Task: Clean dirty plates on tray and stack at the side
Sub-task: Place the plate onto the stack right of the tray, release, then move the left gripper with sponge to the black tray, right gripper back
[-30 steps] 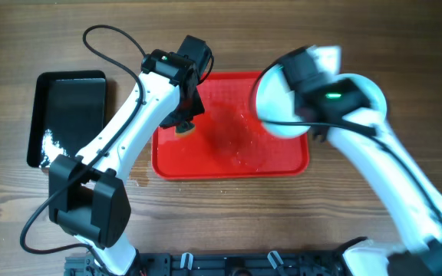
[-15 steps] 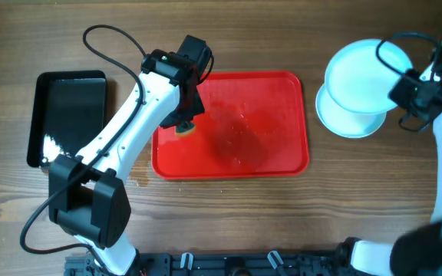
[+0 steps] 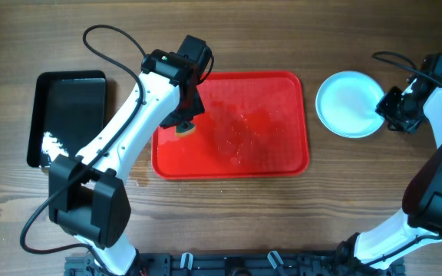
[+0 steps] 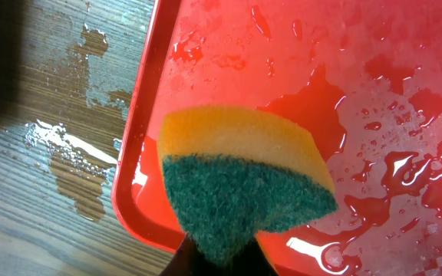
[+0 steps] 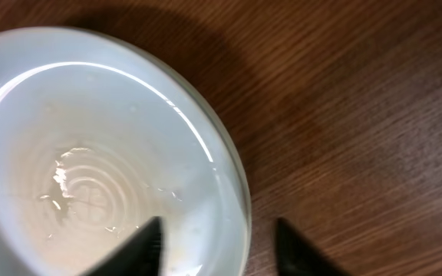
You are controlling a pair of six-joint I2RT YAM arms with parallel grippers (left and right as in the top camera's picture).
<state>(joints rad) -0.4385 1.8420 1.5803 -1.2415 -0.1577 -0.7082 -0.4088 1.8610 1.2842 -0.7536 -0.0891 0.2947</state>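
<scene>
Currently my right gripper [image 3: 386,113], jaws spread and holding nothing, straddles the right-hand rim of the plates [image 3: 347,103], while my left gripper [image 4: 217,257], well apart over the tray [image 3: 282,161], clamps the sponge [image 4: 244,184].

Red tray [image 3: 271,149], yel/grn sponge [image 4: 244,172]

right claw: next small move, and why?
Probably draw the right claw back off the rim of the plates and clear of them. Its fingers stand apart on either side of that rim, so it looks released. The plates lie on the table right of the tray, which holds only water.
</scene>
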